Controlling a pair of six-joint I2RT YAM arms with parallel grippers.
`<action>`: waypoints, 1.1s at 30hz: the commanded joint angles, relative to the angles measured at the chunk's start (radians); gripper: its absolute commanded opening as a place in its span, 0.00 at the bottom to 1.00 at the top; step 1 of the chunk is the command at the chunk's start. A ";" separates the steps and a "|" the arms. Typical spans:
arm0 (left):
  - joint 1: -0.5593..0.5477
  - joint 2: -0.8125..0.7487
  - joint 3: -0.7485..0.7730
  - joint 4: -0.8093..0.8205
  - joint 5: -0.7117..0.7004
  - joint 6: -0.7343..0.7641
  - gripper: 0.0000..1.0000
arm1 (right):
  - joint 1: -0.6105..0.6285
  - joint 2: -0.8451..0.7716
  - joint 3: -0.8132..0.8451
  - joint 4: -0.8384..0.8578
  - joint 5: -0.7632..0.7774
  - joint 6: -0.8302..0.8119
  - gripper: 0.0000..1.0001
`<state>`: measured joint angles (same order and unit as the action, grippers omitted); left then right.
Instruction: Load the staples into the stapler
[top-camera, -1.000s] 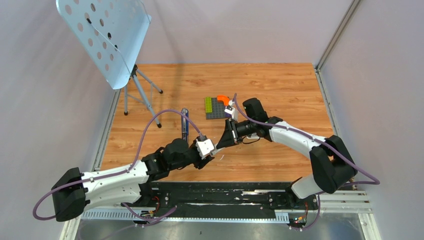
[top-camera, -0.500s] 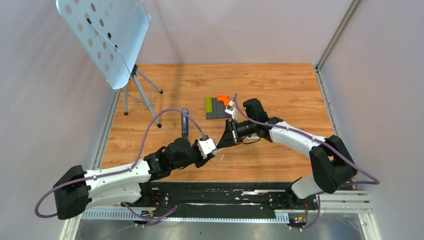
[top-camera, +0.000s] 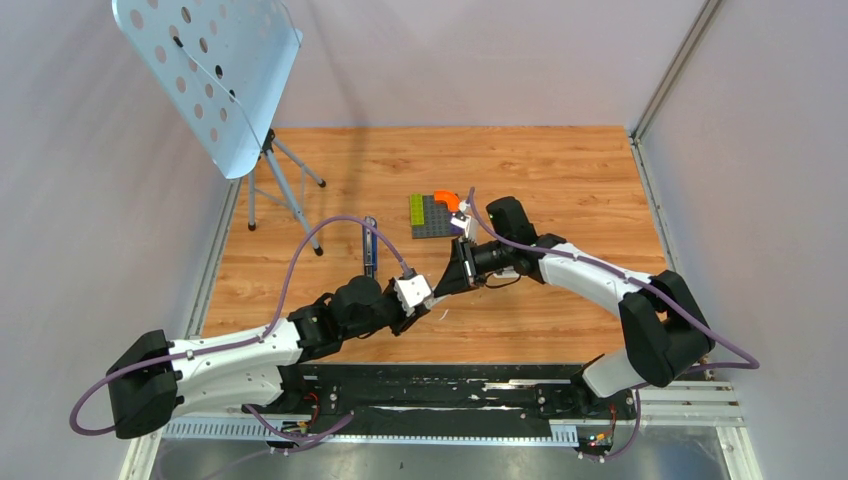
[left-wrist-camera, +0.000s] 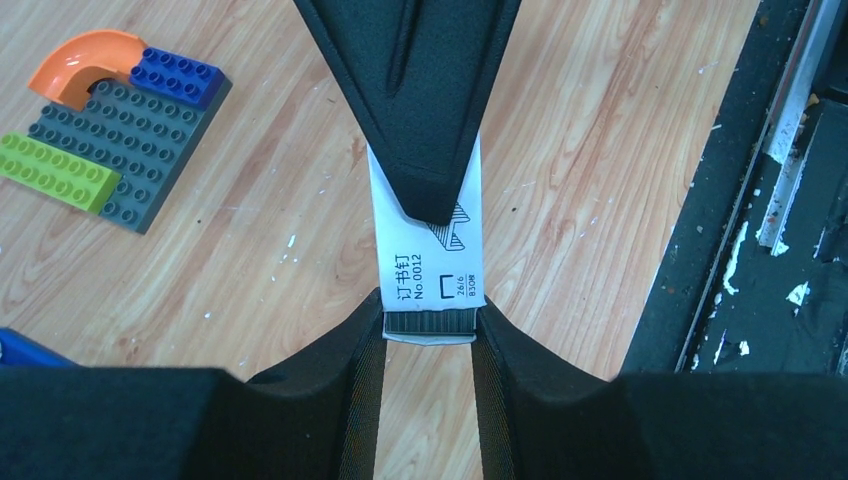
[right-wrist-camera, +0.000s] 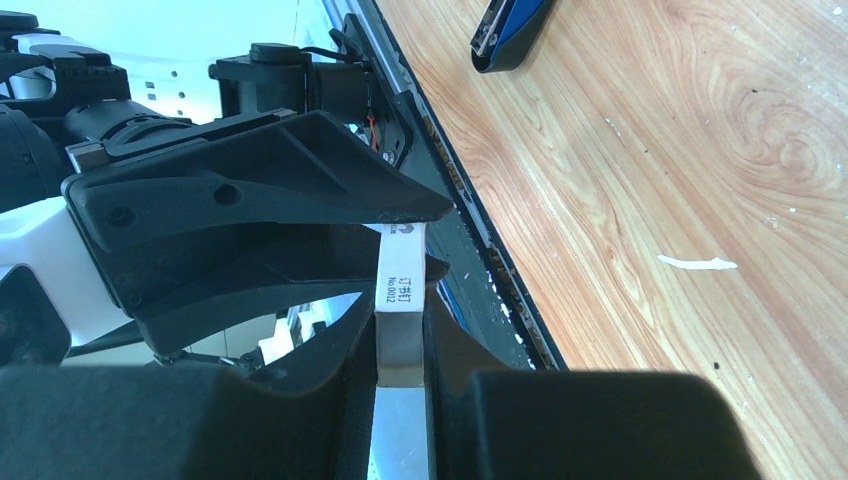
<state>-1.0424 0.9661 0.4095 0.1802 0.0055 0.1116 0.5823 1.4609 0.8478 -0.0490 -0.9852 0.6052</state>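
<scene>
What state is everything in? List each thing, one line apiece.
staple box: gripped by both end effectors, one end open.
staple strip: showing at the box's open end, between the left fingers.
left end effector: closed on the staple box.
right end effector: shut on the staple box.
stapler: lying on the table, held by neither arm.
block plate: flat on the table, bricks on it.
music stand: upright.
</scene>
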 joint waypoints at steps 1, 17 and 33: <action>-0.007 0.007 -0.006 0.018 -0.039 -0.027 0.25 | -0.028 -0.016 -0.010 -0.028 0.010 -0.024 0.18; -0.006 0.005 -0.038 0.044 -0.060 -0.050 0.25 | -0.083 -0.049 -0.026 -0.068 -0.014 -0.061 0.21; -0.006 0.031 -0.038 0.035 -0.050 -0.059 0.26 | -0.094 -0.042 0.003 -0.115 -0.004 -0.101 0.25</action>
<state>-1.0492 0.9848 0.3916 0.2283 -0.0235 0.0669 0.5137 1.4330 0.8402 -0.1097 -1.0019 0.5507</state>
